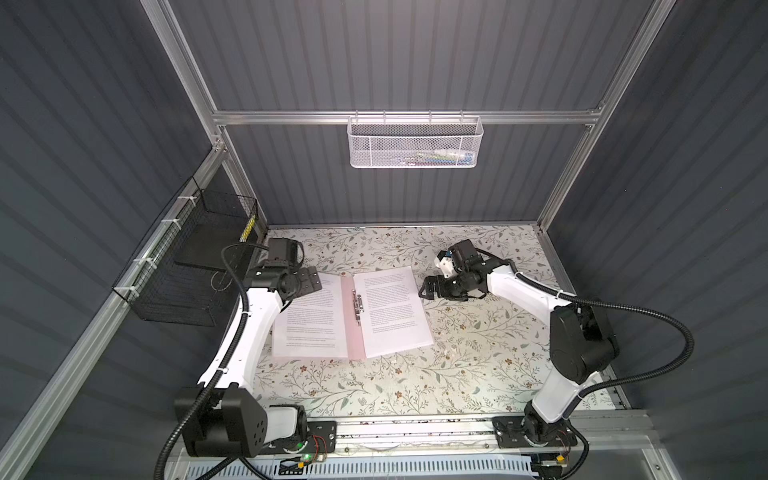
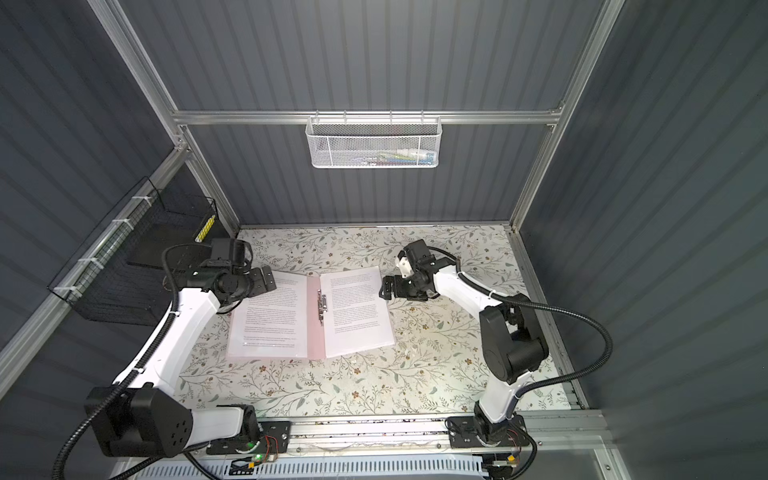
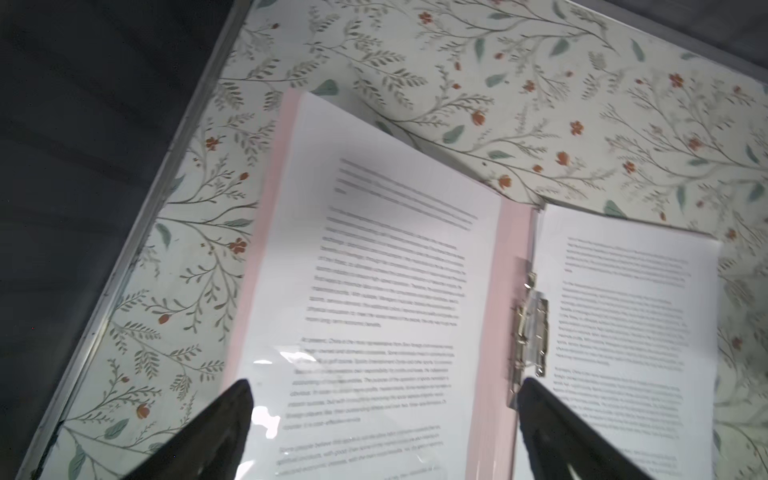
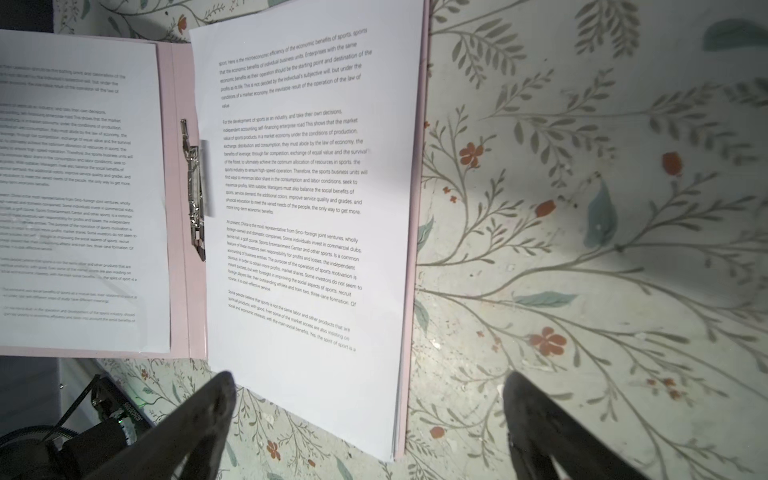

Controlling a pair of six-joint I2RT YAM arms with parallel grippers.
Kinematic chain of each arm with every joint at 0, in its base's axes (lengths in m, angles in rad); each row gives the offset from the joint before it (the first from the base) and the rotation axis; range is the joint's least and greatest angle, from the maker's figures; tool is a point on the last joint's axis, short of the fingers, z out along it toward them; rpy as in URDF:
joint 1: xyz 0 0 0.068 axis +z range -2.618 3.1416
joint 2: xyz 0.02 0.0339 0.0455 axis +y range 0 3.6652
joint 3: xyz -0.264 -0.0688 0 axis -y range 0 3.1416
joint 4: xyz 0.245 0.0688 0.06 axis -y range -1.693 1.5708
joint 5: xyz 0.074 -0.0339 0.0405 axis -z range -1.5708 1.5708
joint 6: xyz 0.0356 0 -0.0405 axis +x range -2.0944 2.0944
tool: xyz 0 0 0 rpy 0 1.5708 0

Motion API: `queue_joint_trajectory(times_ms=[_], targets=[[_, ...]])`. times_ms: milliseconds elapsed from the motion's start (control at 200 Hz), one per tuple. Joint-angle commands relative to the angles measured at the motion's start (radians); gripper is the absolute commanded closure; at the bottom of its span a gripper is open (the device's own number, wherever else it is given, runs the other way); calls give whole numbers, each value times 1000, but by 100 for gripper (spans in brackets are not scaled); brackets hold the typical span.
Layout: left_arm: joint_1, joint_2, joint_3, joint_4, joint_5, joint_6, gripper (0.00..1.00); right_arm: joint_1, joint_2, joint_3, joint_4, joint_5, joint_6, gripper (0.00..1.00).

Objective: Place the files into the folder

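Left end effector (image 3: pixel 384 386) wide, right end effector (image 4: pixel 369 378) wide, files (image 1: pixel 392 311) in open folder (image 1: pixel 353 340)

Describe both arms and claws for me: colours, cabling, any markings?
Left arm and right arm match: glossy white link shells, bulky matte black joint housings, black base plates. A black corrugated cable runs along each, fastened with white zip ties. Left claw and right claw are black with tapered fingers. No readable markings.
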State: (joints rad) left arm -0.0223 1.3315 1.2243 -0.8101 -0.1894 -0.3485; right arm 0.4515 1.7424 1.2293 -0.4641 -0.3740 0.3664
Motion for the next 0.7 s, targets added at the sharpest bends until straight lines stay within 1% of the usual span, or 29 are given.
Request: queue_joint_trajectory(times_ms=[0, 55, 160, 345, 480, 615, 695], targets=[[40, 33, -3, 10, -24, -15, 0, 0, -18, -72, 130, -61, 38, 1], [51, 36, -15, 28, -71, -19, 0, -2, -25, -99, 153, -76, 42, 1], [80, 68, -25, 51, -71, -14, 0, -10, -28, -127, 187, -102, 50, 1], [122, 128, -26, 99, -10, -7, 0, -20, -15, -146, 225, -131, 58, 1], [150, 173, -25, 106, -4, -18, 0, -33, -6, -166, 256, -152, 70, 1], [163, 218, -39, 126, 57, -11, 0, -45, 4, -172, 274, -166, 89, 1], [163, 232, -57, 142, 114, -10, 0, -49, 8, -174, 287, -171, 103, 1]])
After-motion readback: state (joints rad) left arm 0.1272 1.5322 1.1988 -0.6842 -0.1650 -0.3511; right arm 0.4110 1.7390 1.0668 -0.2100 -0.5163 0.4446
